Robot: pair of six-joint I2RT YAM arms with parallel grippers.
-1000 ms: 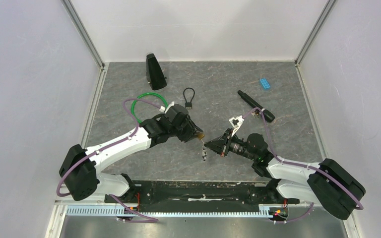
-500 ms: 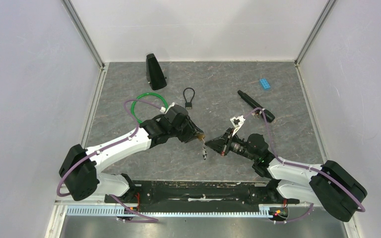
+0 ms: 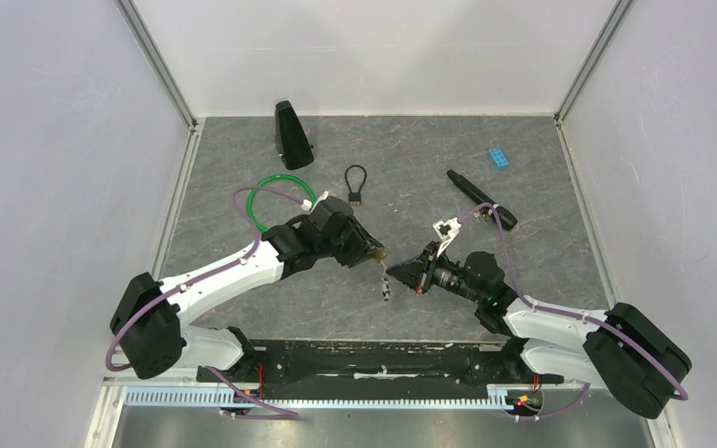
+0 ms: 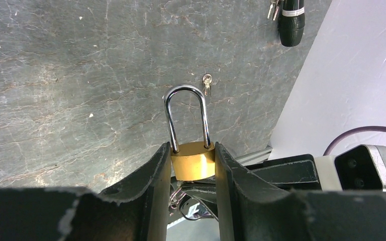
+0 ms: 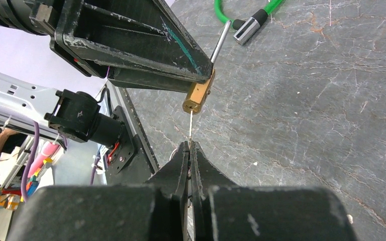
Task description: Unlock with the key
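My left gripper (image 4: pixel 191 150) is shut on the brass body of a padlock (image 4: pixel 193 159), whose steel shackle (image 4: pixel 186 115) is closed and points away from the camera. From above, the padlock (image 3: pixel 376 253) hangs over the mat's near middle. My right gripper (image 5: pixel 189 145) is shut on a thin silver key (image 5: pixel 190 125), just below the padlock (image 5: pixel 198 93). The key's tip meets the underside of the lock body; how far it goes in I cannot tell. In the top view the right gripper (image 3: pixel 392 273) sits just right of the left gripper (image 3: pixel 366 250).
On the grey mat lie a green cable loop (image 3: pixel 275 201), a small black loop lock (image 3: pixel 355 185), a black wedge (image 3: pixel 291 135), a long black object (image 3: pixel 481 201) and a blue brick (image 3: pixel 499 158). A small spare key (image 4: pixel 207 83) lies beyond the shackle. White walls enclose three sides.
The right gripper with the key has stayed almost still. The left arm has barely moved.
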